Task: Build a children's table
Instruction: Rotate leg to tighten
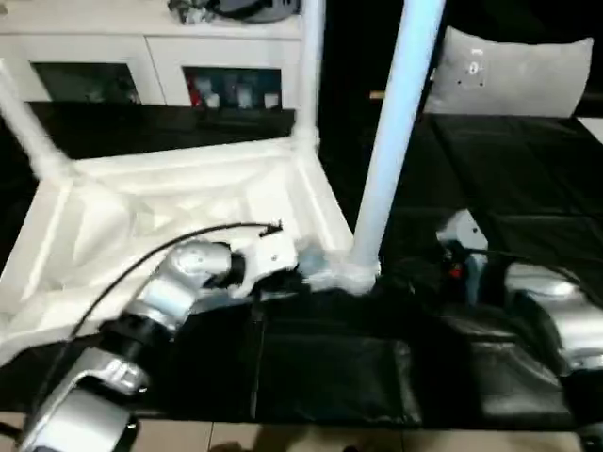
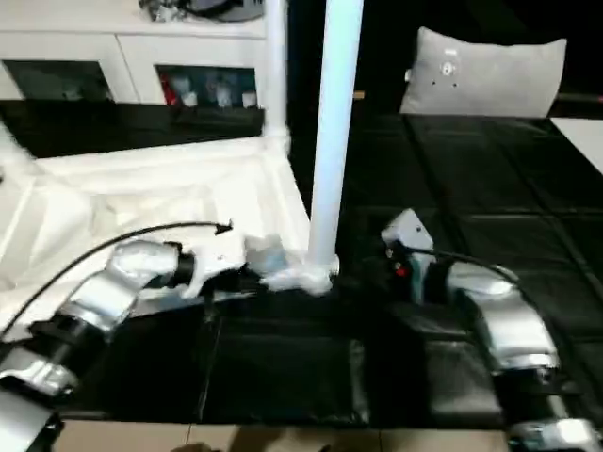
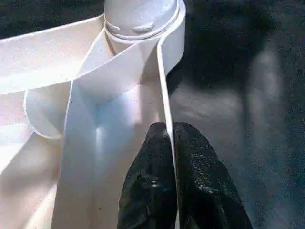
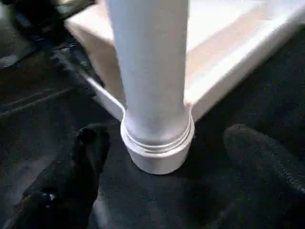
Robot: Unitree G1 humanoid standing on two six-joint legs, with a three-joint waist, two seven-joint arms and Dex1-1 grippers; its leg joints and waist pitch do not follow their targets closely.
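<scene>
A: Head view?
B: The white tabletop (image 1: 179,202) lies upside down on the black work surface (image 1: 490,169). A leg (image 1: 391,141) stands upright in its near corner socket (image 1: 350,275); another leg (image 1: 309,66) rises at twelve o'clock.

A: Left wrist?
B: The left gripper (image 3: 172,143) pinches the tabletop's thin side wall (image 3: 164,81), fingers closed on it.

A: Right wrist?
B: The right gripper (image 4: 167,143) is spread wide, fingers (image 4: 90,143) either side of the socket at six o'clock, not touching.
</scene>
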